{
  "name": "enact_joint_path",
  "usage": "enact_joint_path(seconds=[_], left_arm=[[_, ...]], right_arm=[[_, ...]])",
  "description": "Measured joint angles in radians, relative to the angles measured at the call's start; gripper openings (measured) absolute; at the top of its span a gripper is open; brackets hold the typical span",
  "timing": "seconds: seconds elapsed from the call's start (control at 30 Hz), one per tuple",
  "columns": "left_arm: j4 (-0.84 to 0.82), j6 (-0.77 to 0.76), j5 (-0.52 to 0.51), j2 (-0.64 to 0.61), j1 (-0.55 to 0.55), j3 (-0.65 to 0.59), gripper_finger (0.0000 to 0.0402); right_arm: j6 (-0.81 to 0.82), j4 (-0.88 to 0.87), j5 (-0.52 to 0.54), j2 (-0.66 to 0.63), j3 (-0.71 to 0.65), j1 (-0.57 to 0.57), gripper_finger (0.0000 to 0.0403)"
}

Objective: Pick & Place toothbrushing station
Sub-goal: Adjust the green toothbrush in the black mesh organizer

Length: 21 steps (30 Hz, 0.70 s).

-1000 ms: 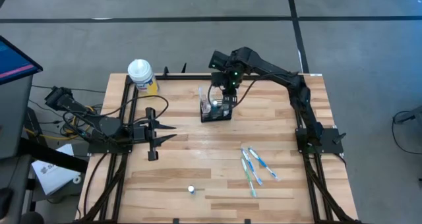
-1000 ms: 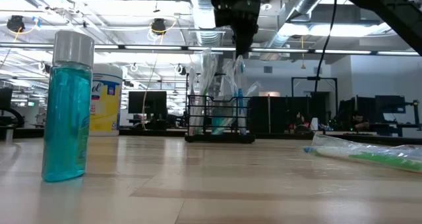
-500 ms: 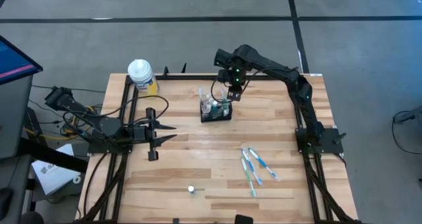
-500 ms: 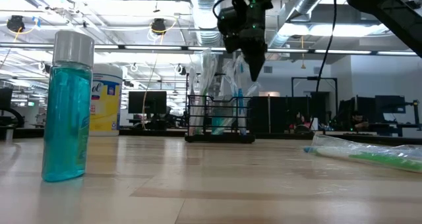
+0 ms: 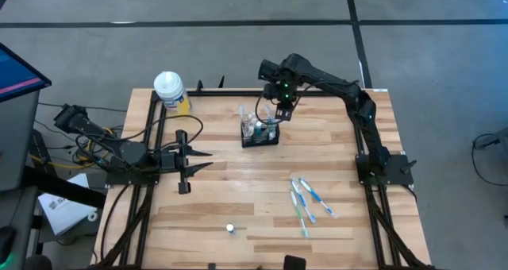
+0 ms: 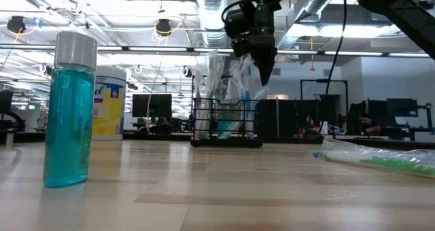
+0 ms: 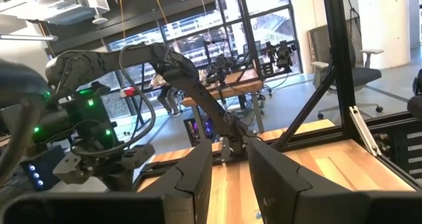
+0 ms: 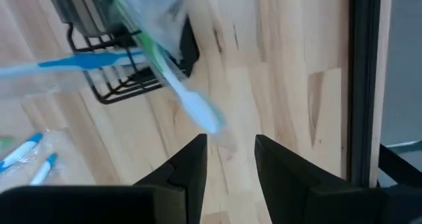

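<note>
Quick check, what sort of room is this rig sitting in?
Probably an open-plan lab or office: exposed ceiling ducts, rows of desks with monitors behind the wooden table, and an office chair by tall windows.

The desk [image 5: 238, 198] was a light butcher-block wooden top set in a black metal frame [image 5: 147, 127]. It stood on a grey floor [image 5: 198, 55] divided by dark seam lines. A blue-faced screen [image 5: 16, 67] sat at the edge of the high view, with cables [image 5: 83, 147] lying beside the frame.

In the low view, the ceiling carried exposed silver ducts [image 6: 309, 13] and rows of fluorescent strip lights [image 6: 156, 51]. Dark monitors [image 6: 151, 105] and further workstations stood at the far end of the room.

The left wrist view showed tall glazed windows [image 7: 257, 20] with dark mullions, a second wooden bench [image 7: 227, 89], and a grey office chair [image 7: 353, 79] on pale flooring.
</note>
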Motion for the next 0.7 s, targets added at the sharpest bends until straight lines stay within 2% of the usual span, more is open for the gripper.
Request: enact_joint_path(seconds=[0.4, 0.7], left_arm=[[-0.009, 0.000, 0.000, 0.000, 0.000, 0.000, 0.0092], [-0.010, 0.000, 0.000, 0.000, 0.000, 0.000, 0.0092]], right_arm=[[-0.026, 0.000, -0.002, 0.025, -0.001, 0.009, 0.0108], [-0.027, 0.000, 0.010, 0.023, 0.001, 0.010, 0.0009]])
